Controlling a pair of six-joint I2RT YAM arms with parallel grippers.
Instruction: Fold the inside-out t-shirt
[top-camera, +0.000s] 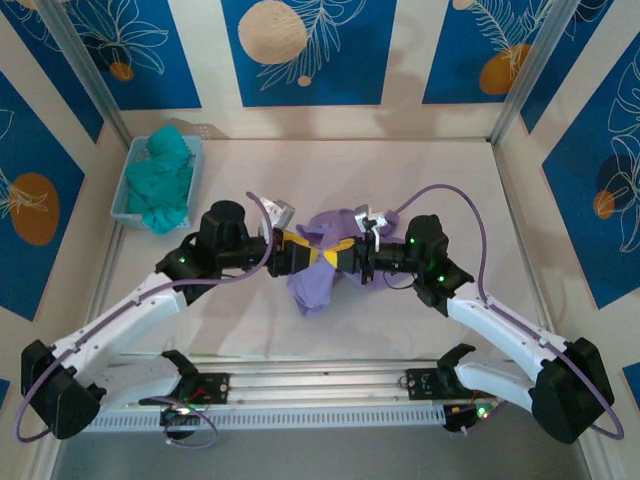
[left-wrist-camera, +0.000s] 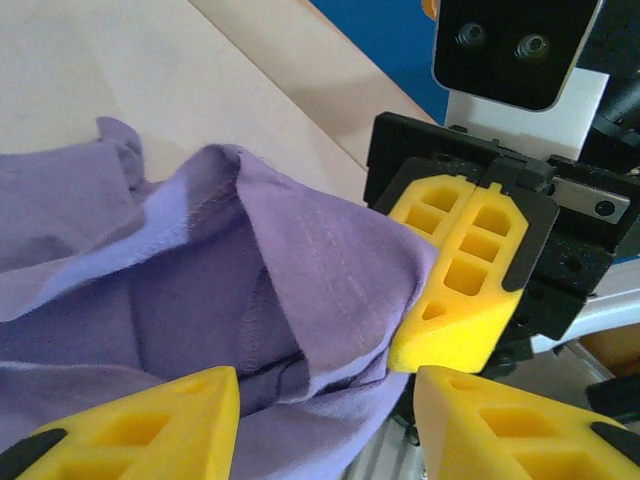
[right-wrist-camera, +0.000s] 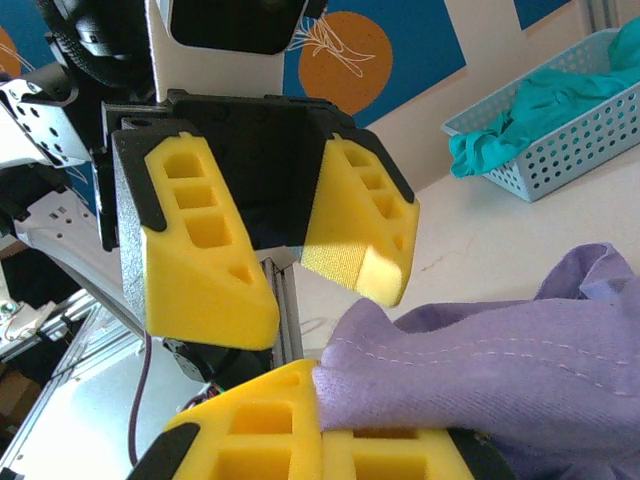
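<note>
Since the inside-out t-shirt (top-camera: 318, 282) is one crumpled lump in the middle of the counter (top-camera: 450, 180), I'd say we're at the sorting-out stage, with no actual fold made yet. Both arms meet over it, nose to nose.

The right tool (left-wrist-camera: 440, 335) is clamped fully together on a ridge of the cloth and holds that bit up off the counter. The left tool (right-wrist-camera: 315, 300) has its jaws standing apart with nothing pinched between them. It sits right up against the fabric, just beside the right one's grip, and from its own wrist camera the cloth runs under and between its two pads.

My guess is this is a regrasp. Next, the left tool needs to close on an edge or seam close to that pinch. Then the two can draw apart and spread the shirt flat. Grabbing a single layer looks like the tricky part, because it's all doubled over.

The shirt itself is light purple, soft and floppy, and full of deep folds. Stitch lines and raised seams show on the outside, which fits it being inside out. Most of it slumps toward the near edge, below the tools.
</note>
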